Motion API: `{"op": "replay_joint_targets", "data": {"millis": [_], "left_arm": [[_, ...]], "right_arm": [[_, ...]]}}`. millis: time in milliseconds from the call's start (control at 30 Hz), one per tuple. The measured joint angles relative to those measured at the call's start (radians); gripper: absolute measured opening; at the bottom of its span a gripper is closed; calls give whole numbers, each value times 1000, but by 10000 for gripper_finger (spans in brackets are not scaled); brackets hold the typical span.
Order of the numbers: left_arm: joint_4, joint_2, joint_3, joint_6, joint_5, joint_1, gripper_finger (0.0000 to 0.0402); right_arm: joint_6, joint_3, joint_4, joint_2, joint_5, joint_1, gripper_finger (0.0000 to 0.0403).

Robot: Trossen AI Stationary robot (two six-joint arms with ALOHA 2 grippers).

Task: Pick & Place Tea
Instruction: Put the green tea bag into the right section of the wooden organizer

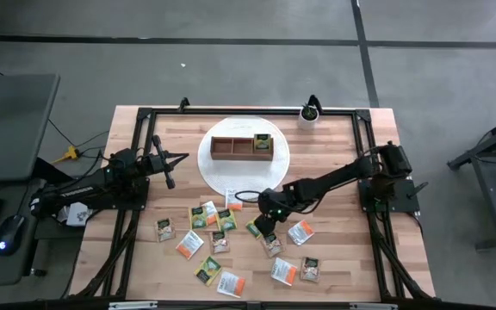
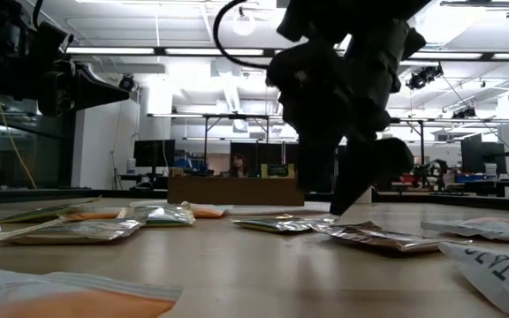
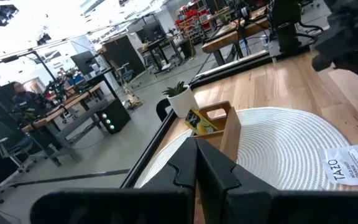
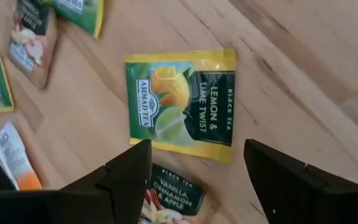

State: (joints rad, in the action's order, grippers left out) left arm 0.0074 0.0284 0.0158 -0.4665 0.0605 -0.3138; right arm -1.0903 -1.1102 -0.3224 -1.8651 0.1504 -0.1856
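My right gripper (image 4: 194,171) is closest to its wrist camera, fingers (image 4: 126,177) spread wide, nothing held. It hangs low over a lemon-lime sachet (image 4: 182,104) lying flat on the table (image 1: 343,172); a vanilla sachet (image 4: 173,194) lies just beside that one, under the fingers. More tea (image 1: 205,245) is scattered on the wood in front of the box (image 1: 242,147), which sits on a white mat (image 1: 213,168) with one sachet in an end compartment. Left gripper (image 1: 169,176) is pressed shut, empty, parked left of the mat.
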Motion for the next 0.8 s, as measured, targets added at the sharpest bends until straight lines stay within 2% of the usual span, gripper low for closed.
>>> {"op": "replay_joint_targets", "data": {"millis": [367, 800], "left_arm": [[0, 0, 0, 0, 0, 0, 1], [0, 0, 0, 0, 0, 0, 1]], "right_arm": [[-78, -3, 32, -48, 42, -1, 252], [-98, -3, 61, -53, 51, -3, 252]]}}
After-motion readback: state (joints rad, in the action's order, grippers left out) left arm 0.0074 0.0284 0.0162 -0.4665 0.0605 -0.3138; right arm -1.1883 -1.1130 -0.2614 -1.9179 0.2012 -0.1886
